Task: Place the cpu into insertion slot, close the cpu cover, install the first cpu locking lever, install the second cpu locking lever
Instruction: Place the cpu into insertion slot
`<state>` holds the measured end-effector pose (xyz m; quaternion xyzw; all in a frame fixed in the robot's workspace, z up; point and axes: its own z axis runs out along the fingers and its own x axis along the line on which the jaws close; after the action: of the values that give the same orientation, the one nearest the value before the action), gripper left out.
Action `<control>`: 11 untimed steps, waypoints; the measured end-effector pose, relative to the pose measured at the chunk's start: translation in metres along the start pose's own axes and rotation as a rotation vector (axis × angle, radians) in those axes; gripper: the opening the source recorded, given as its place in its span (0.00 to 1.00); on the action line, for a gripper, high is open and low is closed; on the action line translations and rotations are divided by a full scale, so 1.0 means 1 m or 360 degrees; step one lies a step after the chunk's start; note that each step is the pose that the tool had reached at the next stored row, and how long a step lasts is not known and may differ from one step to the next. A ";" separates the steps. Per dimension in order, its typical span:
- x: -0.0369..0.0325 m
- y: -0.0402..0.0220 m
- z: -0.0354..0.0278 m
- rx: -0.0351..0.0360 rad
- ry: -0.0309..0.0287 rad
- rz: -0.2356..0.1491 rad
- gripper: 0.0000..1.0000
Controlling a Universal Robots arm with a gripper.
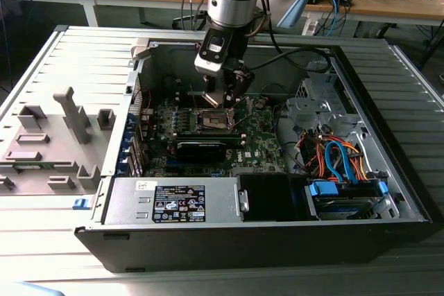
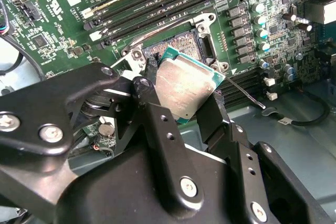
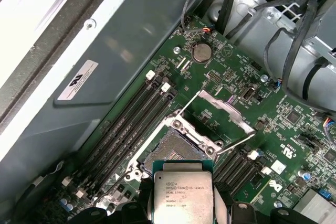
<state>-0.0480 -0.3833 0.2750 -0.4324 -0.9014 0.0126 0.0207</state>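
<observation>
The flat, square cpu [image 2: 184, 90], its metal top a dull, scuffed silver-grey, is clamped at two opposite edges by the matte black fingers [image 2: 151, 85] of the gripper [image 2: 185, 97]. It is held just above the dark, silver-rimmed insertion slot [image 3: 170, 153], beside which the thin cpu cover [image 3: 226, 107] is seen raised open.

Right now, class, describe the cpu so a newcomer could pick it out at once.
Inside the open computer case, find the green motherboard under the gripper. The cpu is the flat square chip it holds above the insertion slot; its solid silvery-grey top sets it apart from that dark socket.
</observation>
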 end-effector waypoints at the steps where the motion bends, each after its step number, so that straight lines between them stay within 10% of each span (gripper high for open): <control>1: 0.0000 0.0000 0.0000 0.0000 0.00001 0.0004 0.55; 11: 0.0000 0.0000 0.0002 -0.0001 0.00014 0.0033 0.55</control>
<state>-0.0480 -0.3833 0.2749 -0.4418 -0.8968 0.0123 0.0208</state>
